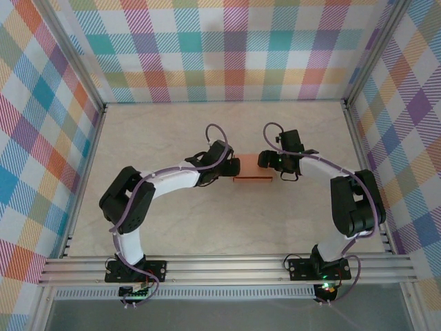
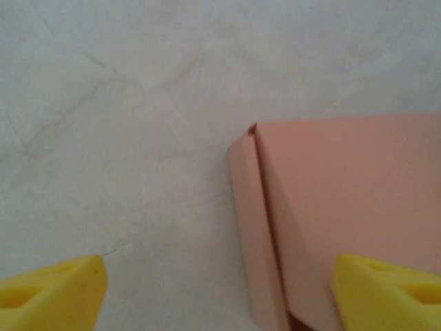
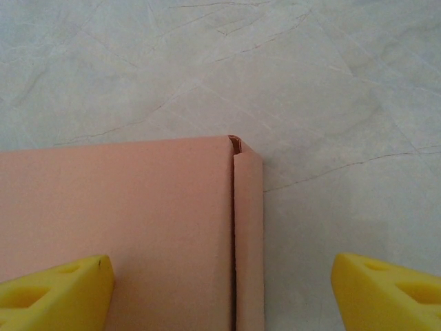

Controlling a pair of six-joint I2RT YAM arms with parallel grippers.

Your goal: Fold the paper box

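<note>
Illumination is bright, even and diffuse. Arm shadows on the desk (image 1: 172,227) are faint and soft-edged. In both wrist views the yellow fingertips (image 2: 55,293) at the lower corners are out of focus, and the desk veining appears slightly soft.

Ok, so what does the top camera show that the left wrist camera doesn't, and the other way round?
Top view: the left arm and right arm curving in on either side of the salmon-orange thin card box, plus the plaid walls. Left wrist view: a narrow side flap along the box's edge, close up, and the left arm's yellow fingers spread wide, one over the card. Both: the box lying on the pale marbled tabletop.
</note>
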